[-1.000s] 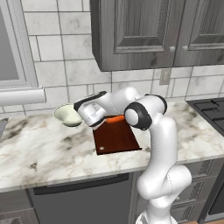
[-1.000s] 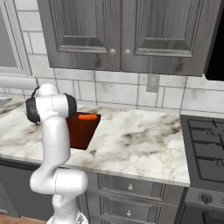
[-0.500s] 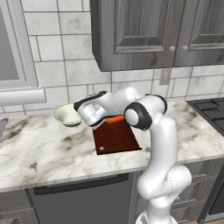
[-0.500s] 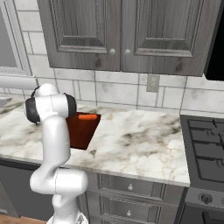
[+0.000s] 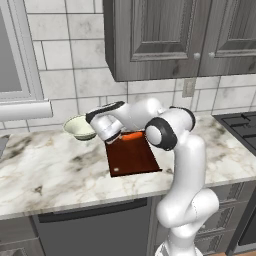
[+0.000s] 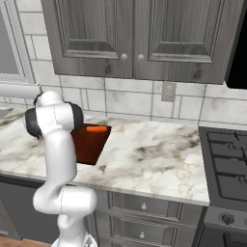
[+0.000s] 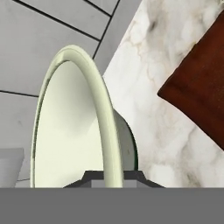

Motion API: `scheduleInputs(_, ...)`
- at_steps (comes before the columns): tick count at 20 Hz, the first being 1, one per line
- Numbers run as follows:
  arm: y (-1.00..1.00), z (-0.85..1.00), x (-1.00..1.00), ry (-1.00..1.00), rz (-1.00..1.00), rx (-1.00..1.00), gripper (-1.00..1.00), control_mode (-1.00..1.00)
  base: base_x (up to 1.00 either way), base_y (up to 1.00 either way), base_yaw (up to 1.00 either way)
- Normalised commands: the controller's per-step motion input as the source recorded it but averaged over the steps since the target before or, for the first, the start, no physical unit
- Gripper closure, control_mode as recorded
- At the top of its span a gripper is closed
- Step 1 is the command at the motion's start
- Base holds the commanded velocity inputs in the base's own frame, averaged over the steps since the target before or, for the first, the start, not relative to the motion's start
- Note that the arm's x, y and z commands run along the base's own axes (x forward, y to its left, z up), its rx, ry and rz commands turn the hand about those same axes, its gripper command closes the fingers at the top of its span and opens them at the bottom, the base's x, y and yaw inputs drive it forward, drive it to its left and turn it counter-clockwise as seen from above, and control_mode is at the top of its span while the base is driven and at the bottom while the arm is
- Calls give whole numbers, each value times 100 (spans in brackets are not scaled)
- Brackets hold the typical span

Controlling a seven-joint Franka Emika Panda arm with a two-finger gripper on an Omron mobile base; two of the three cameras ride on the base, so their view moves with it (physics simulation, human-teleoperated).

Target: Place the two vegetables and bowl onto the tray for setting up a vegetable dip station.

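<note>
Fingers (image 7: pixel 111 177) clamped on the bowl (image 7: pixel 78 118) rim, one inside, one outside. A thin edge grip, so risk no. 1 is the bowl swinging or slipping out if the arm moves fast. Bowl sits just left of the tray (image 5: pixel 131 156), by the back wall. Carrot (image 5: pixel 132 135) is already at the tray's far end, and a low carry could knock it off. Tray's narrow, so a bad drop leaves the bowl overhanging onto the surface (image 5: pixel 55 172). Green veg: can't spot it.
</note>
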Motion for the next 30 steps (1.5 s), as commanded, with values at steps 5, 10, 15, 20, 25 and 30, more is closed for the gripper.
scheduleInputs(5,-9,37,-5,-1,0,0,100,-100,0,0,0)
scheduleInputs(10,-25,36,-19,0,0,0,100,-100,0,0,0)
scheduleInputs(15,-36,27,-40,0,0,0,100,-100,0,0,0)
scheduleInputs(20,-47,7,-53,0,0,3,100,-100,0,0,0)
scheduleInputs(25,-47,4,-50,0,0,6,100,-100,0,0,0)
scheduleInputs(30,-44,1,-39,0,0,4,100,-100,0,0,0)
